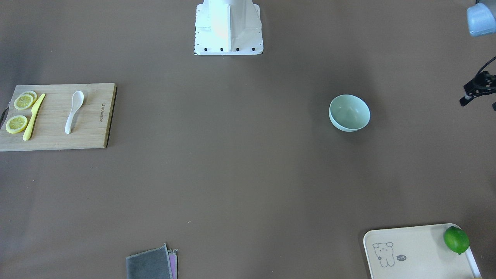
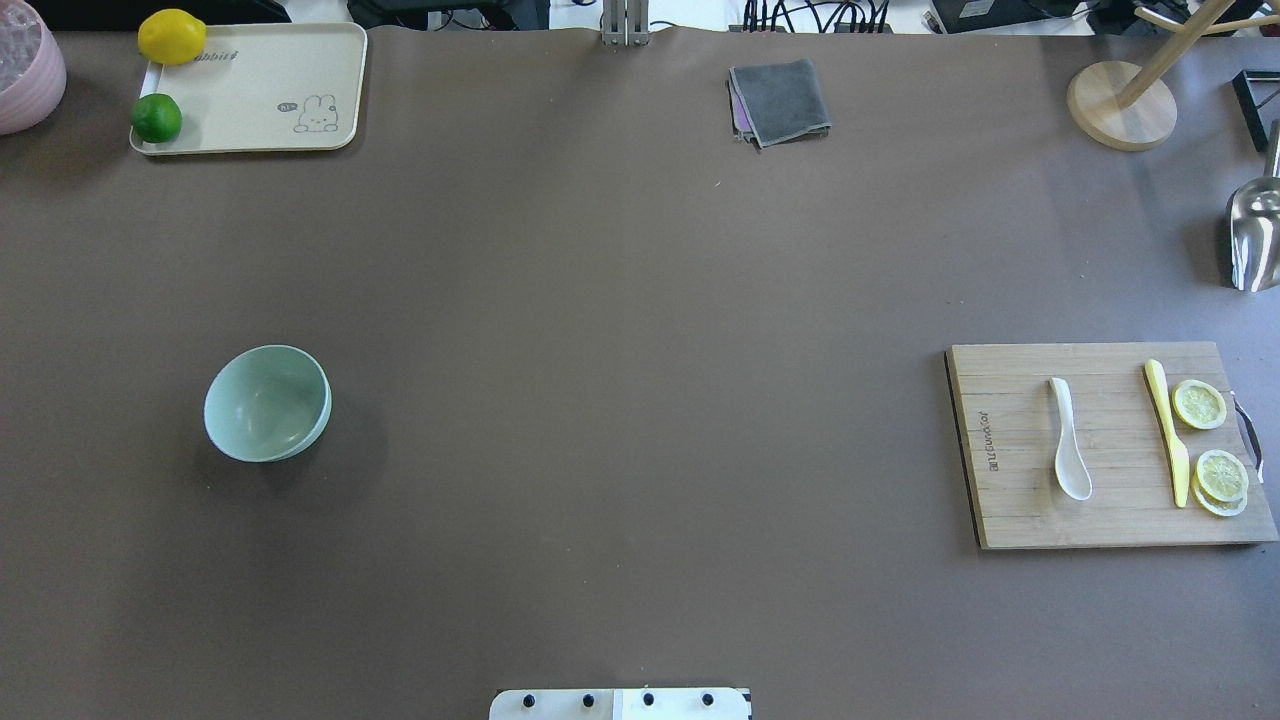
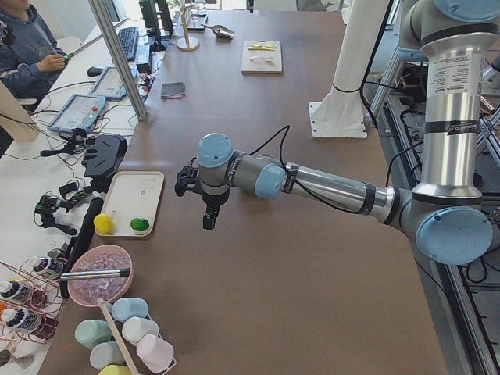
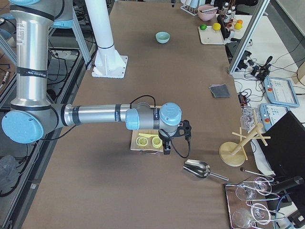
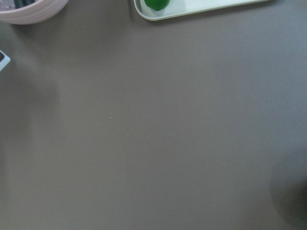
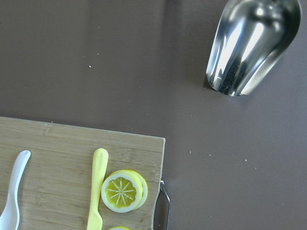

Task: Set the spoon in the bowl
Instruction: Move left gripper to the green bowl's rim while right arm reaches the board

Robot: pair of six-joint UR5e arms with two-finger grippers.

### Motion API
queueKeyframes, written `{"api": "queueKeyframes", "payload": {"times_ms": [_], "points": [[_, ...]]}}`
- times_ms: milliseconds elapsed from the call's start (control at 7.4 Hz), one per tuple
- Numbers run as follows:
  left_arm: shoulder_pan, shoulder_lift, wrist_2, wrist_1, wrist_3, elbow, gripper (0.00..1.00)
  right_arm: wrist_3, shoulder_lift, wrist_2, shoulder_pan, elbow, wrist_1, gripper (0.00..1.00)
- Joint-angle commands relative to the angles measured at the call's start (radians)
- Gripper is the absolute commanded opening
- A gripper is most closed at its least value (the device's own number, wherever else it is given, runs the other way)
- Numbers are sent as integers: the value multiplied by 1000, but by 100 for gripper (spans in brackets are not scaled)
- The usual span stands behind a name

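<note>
Up close, the right end effector [image 4: 166, 145] hangs near the lemon slices [image 6: 122, 190] on the cutting board [image 2: 1010, 500], spoon [image 2: 1070, 440] just past the knife [image 2: 1168, 430], bowl [image 2: 267, 403] far off nearer the left end effector [image 3: 207, 219], both grips open.

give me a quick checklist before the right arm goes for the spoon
1. Spoon lying free on the cutting board, nothing on it: ok.
2. Gap between spoon and yellow knife: ok, they lie apart.
3. Bowl upright and empty: ok.
4. Right pincer open: ok, it is fully open.
5. Spoon centred in the right wrist view: not ok, it is cut off at the frame's left edge.
</note>
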Motion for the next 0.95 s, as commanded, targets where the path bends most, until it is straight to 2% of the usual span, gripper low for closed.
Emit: {"api": "queueKeyframes", "payload": {"times_ms": [0, 135, 405, 541, 811], "points": [[172, -37, 46, -91, -200, 2, 98, 2, 0, 3, -40, 64, 0, 100], [228, -70, 49, -94, -262, 5, 98, 11, -2, 3, -76, 81, 0, 100], [354, -132, 138, -94, -369, 22, 97, 128, 9, -6, -168, 139, 1, 100], [397, -167, 140, -94, -371, 60, 97, 141, 9, -21, -198, 138, 22, 100], [426, -167, 140, -96, -350, 79, 90, 145, 15, -26, -245, 136, 26, 100]]}}
